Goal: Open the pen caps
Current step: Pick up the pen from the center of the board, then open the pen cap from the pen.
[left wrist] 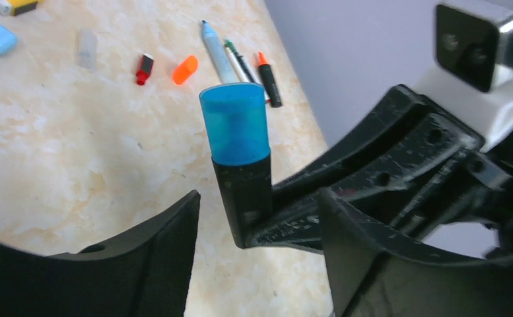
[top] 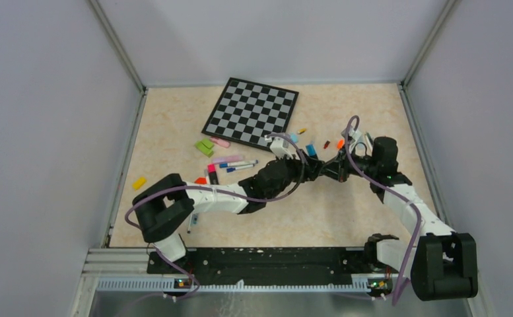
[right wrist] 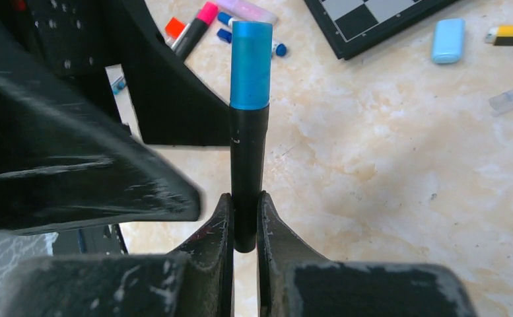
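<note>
A black pen [right wrist: 248, 165] with a blue pen cap [right wrist: 251, 63] on its far end stands out from my right gripper [right wrist: 245, 201], which is shut on the barrel's lower end. In the left wrist view the same capped pen [left wrist: 243, 198] sits between the fingers of my left gripper [left wrist: 259, 198]. That gripper is open, with a gap to the barrel on each side, and the blue cap [left wrist: 235, 125] pokes out beyond its fingertips. From above, the two grippers meet nose to nose at mid-table [top: 323, 167], above the surface.
The checkered board [top: 251, 111] lies at the back. Loose pens [top: 234, 163] and coloured caps are scattered left of the grippers. More pens [left wrist: 240, 59], an orange cap [left wrist: 185, 69] and a red cap [left wrist: 144, 69] lie to the right. A yellow cap [top: 138, 183] sits near the left edge.
</note>
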`<state>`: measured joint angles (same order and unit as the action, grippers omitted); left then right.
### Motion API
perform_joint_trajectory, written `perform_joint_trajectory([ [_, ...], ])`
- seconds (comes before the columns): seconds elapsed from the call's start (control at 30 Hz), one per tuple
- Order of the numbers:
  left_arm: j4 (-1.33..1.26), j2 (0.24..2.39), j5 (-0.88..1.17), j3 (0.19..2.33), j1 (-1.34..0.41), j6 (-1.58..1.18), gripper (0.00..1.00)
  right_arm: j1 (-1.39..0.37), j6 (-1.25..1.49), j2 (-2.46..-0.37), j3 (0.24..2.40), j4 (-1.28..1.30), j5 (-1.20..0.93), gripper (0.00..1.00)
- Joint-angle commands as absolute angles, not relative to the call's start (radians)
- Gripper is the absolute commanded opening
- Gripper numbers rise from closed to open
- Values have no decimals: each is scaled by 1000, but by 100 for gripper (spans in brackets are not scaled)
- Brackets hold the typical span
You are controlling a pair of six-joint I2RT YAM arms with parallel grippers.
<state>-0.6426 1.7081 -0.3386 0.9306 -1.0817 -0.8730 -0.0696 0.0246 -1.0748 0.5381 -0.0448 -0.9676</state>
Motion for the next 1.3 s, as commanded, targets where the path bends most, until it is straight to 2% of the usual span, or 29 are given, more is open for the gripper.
perform_joint_trajectory([
  [0.0,-868,1562,-296,817,-1092,-716,80,-76,-49,-1075,588,-22,-1051,0],
  [0.1,-919,1465,-293,727,-1088,-599,98,-76,-75,-1072,594,-4,-1098,0],
  [0.27,-989,1290,-228,553,-1063,-464,99,-75,-134,-1066,604,50,-1182,0],
  [0.43,-1010,1174,122,457,-964,-435,99,-76,-213,-1066,608,110,-1265,0],
  [0.57,-998,1139,253,440,-921,-413,99,-76,-252,-1073,607,149,-1332,0],
  [0.8,-1079,1219,315,454,-902,-466,99,-82,-271,-1078,598,166,-1410,0],
  [1.27,-1593,1592,583,544,-801,-867,99,-107,-262,-1092,590,159,-1442,0],
])
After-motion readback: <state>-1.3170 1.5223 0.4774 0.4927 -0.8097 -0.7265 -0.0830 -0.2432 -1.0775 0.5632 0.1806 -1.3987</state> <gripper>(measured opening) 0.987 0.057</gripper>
